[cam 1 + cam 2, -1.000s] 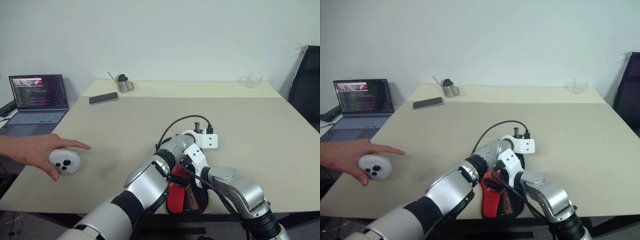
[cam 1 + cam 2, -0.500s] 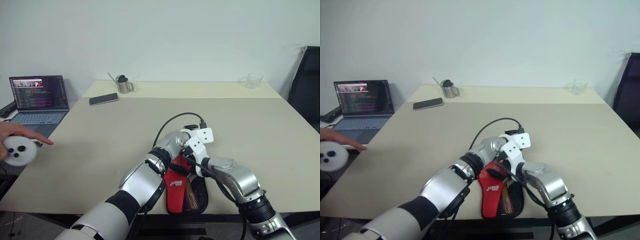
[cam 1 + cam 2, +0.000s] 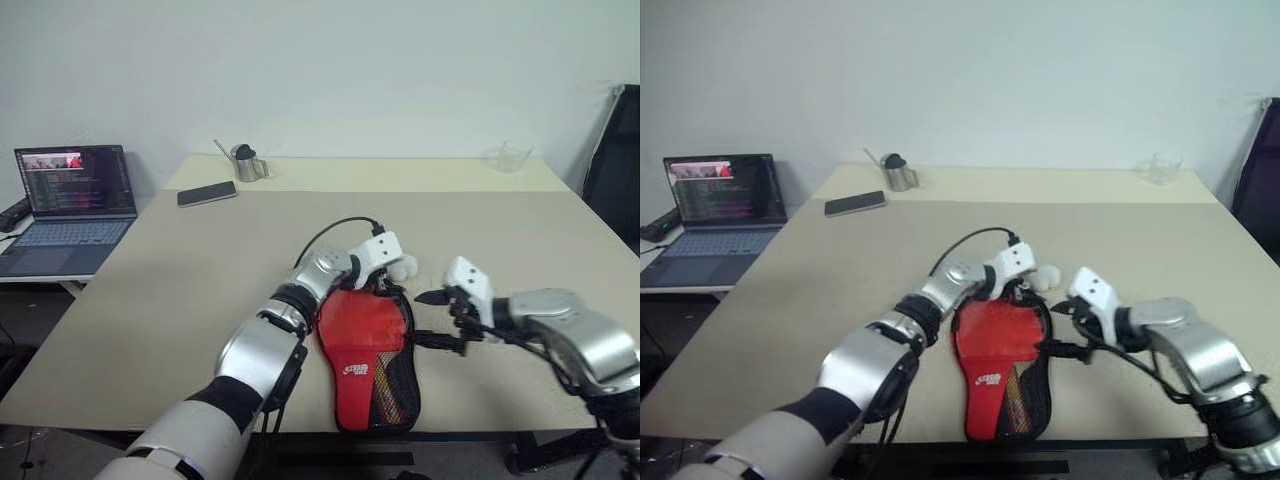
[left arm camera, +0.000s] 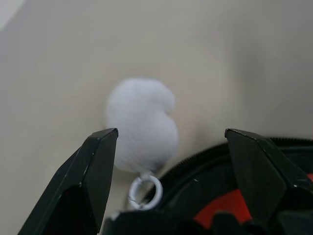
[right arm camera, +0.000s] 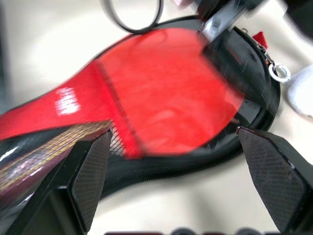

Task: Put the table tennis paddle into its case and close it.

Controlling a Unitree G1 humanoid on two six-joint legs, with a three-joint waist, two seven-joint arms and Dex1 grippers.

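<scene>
My left gripper (image 4: 166, 147) has just let go, its black fingers spread either side of the white fluffy pompom zip-pull (image 4: 142, 125) just ahead. My right gripper (image 3: 437, 320) has swung away, gaping wide beside the black fabric paddle-shaped case (image 3: 370, 350). The red rubber table tennis paddle (image 5: 161, 88) lies inside; the zip looks closed. Both forearms hover low, angled inward.

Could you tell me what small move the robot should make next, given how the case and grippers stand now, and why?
Probably draw the open left gripper up and back from the white pompom pull just ahead of it, as the zip looks closed. The case lies flat near the table edge, both grippers hold nothing, and the pull with its ring sits at the case's rim, likely the zip.
</scene>
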